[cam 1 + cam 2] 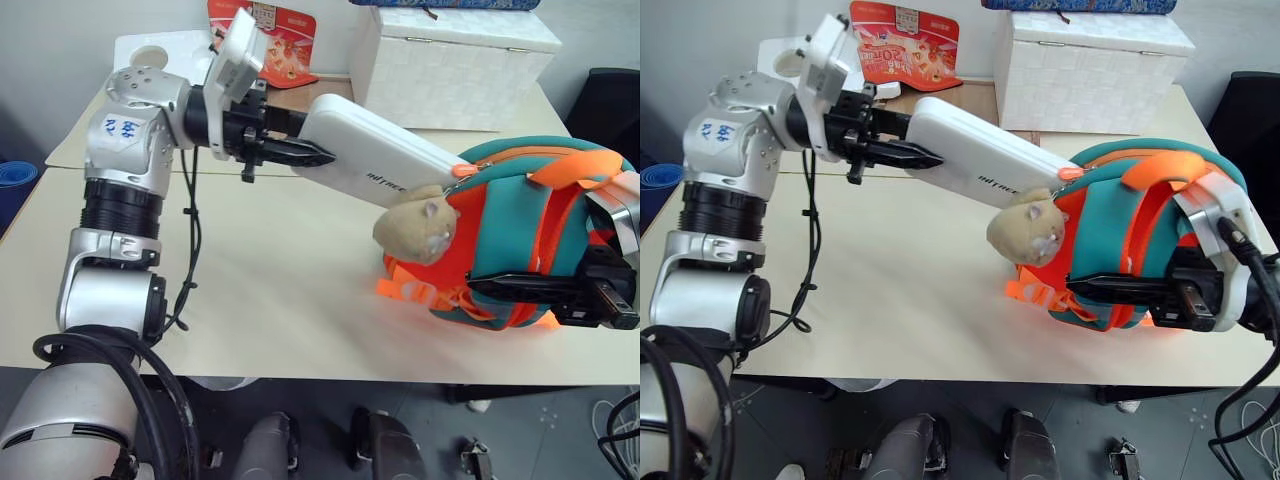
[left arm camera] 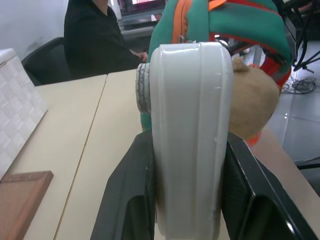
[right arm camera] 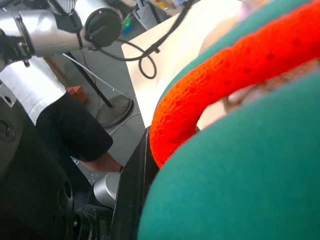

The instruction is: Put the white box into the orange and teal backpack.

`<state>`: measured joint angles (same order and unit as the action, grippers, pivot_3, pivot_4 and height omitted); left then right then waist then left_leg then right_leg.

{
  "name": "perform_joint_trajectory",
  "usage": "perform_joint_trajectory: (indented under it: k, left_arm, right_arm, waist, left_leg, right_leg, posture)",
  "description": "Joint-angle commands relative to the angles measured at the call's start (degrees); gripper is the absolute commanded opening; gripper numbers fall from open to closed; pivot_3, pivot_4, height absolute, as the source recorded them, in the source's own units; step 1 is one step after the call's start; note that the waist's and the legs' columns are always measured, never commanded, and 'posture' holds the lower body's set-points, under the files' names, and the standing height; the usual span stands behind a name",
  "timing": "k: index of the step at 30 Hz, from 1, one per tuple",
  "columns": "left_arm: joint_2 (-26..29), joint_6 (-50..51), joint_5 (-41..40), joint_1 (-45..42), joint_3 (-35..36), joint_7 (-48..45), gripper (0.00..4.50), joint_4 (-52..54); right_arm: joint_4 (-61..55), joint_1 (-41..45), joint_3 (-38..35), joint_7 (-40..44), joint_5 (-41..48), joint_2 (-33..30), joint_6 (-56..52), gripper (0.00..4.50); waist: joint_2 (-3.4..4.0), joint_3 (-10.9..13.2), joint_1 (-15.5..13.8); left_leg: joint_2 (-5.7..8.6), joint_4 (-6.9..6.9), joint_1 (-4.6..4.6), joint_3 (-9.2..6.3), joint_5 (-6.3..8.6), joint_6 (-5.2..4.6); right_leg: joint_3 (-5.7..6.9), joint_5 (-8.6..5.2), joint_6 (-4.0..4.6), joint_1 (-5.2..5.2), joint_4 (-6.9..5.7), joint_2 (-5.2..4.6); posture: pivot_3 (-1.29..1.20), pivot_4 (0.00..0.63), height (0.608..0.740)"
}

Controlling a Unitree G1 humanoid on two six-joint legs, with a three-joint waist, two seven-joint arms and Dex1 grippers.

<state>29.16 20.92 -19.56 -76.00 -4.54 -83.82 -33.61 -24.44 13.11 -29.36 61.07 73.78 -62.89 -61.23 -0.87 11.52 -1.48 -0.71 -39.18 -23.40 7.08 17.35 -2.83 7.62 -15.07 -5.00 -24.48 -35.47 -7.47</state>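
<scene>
**White box at the mouth of the backpack**

On the left, left gripper (image 1: 300, 152) clamped on the near end of the white box (image 1: 375, 160), one black finger on each broad face (plain in the left wrist view, where the box (image 2: 187, 135) stands edge-on between the two fingers (image 2: 127, 200)). Box held off the table (image 1: 260, 300), slanting down to the right, its far end touching or just entering the top opening of the orange and teal backpack (image 1: 520, 230); how deep it sits inside cannot be told. Just below that end, hanging at the front of the bag, a tan plush toy (image 1: 420, 228).

Backpack lying on the right part of the table, near the front edge. At its right side, right gripper (image 1: 575, 290) closed on the bag's fabric and strap, an orange strap (image 3: 225, 85) running right across its finger in the right wrist view.

Behind, along the far edge: a white foam block (image 1: 150, 50), a red packet (image 1: 275, 40), a white woven chest (image 1: 450, 65). Bare tabletop wide open between the left arm and the backpack.
</scene>
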Motion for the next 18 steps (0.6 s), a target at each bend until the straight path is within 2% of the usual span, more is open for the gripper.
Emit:
perform_joint_trajectory:
  k: [1, 8, 16, 18]
  left_arm:
    - [-2.66, -1.02, -0.91, -2.33, 0.96, -0.06, 1.25, -1.19]
    - [-8.44, -2.11, 1.34, 3.65, -3.71, -2.46, 1.25, 0.20]
    - [-23.00, -6.16, 5.39, 3.08, -5.55, 8.48, 1.25, -6.49]
    - [-25.21, -7.09, 6.33, 2.52, -5.16, 11.32, 1.25, -8.13]
  right_arm:
    - [-1.66, 0.89, 0.31, -0.66, 1.32, 0.79, 1.46, 0.04]
    - [-2.47, 1.28, 2.67, -2.61, 0.12, 2.94, 3.39, 0.04]
    - [-3.44, 1.56, 3.68, -6.13, 0.09, 5.02, 5.30, 0.04]
    - [-4.18, 1.04, 3.82, -6.92, -0.48, 5.46, 5.54, 0.04]
  waist:
    - [0.00, 0.00, 0.04]
    - [0.00, 0.00, 0.12]
    - [0.00, 0.00, -0.35]
    - [-0.01, 0.00, -0.23]
  left_leg:
    - [0.00, 0.00, 0.01, 0.01, 0.00, 0.00]
    - [0.00, -0.01, 0.02, 0.03, 0.00, 0.00]
    - [0.06, -0.05, 0.00, -0.02, 0.00, -0.07]
    - [0.08, -0.06, -0.02, 0.00, 0.01, -0.11]
  right_leg:
    - [0.01, 0.00, 0.00, 0.00, -0.01, 0.00]
    - [0.02, 0.00, -0.01, -0.02, -0.04, 0.01]
    - [-0.01, 0.05, -0.09, 0.04, 0.04, -0.07]
    - [-0.01, 0.09, -0.15, 0.04, 0.08, -0.09]
  posture:
    - [0.00, 0.150, 0.740]
    - [0.00, 0.150, 0.740]
    - [0.00, 0.150, 0.740]
    - [0.00, 0.150, 0.740]
